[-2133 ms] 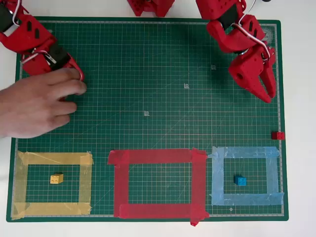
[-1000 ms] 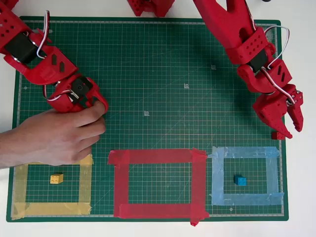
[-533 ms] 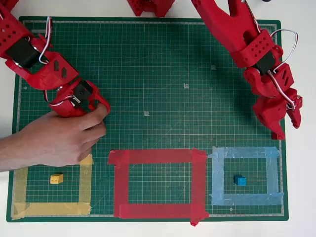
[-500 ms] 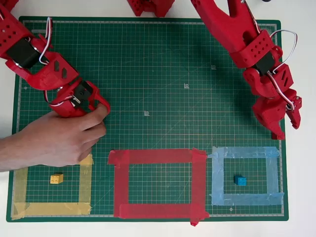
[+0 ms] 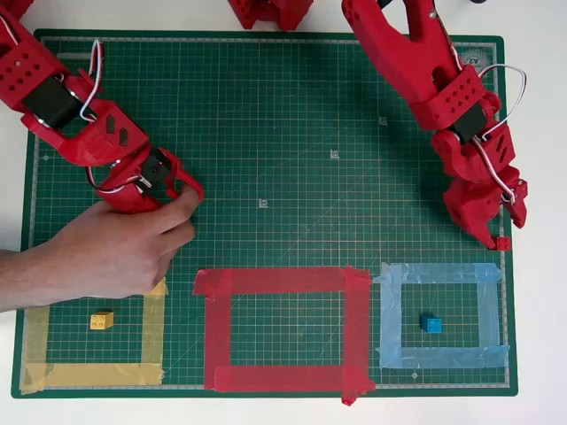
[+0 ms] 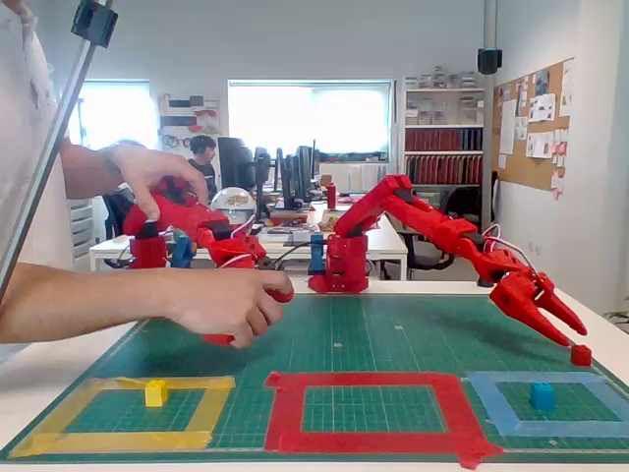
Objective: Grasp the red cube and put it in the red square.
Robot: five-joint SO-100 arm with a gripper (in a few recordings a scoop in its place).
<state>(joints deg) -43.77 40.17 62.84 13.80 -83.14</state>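
The red cube (image 5: 502,242) (image 6: 581,355) rests on the green mat at its right edge, just above the light blue tape outline. My gripper (image 5: 498,237) (image 6: 576,339) slants down onto it from above. Its fingertips are right at the cube, and the fixed view shows a wide gap between the jaws. In the overhead view the fingers cover part of the cube. The cube still appears to rest on the mat. The red square (image 5: 275,281) (image 6: 364,380), a wide red tape outline, lies at the middle of the mat's near edge with nothing inside it.
A yellow cube (image 5: 101,320) sits inside the yellow tape outline (image 5: 97,373) at the left. A blue cube (image 5: 431,323) sits inside the light blue outline (image 5: 438,274) beside the red square. A person's hand (image 5: 115,248) lies over the mat's left side. The mat's right edge (image 5: 506,177) is next to the cube.
My arm swung down and to the right until the fingertips reached the red cube, and the jaws opened. The cube has barely shifted. The person's hand moved right over the mat.
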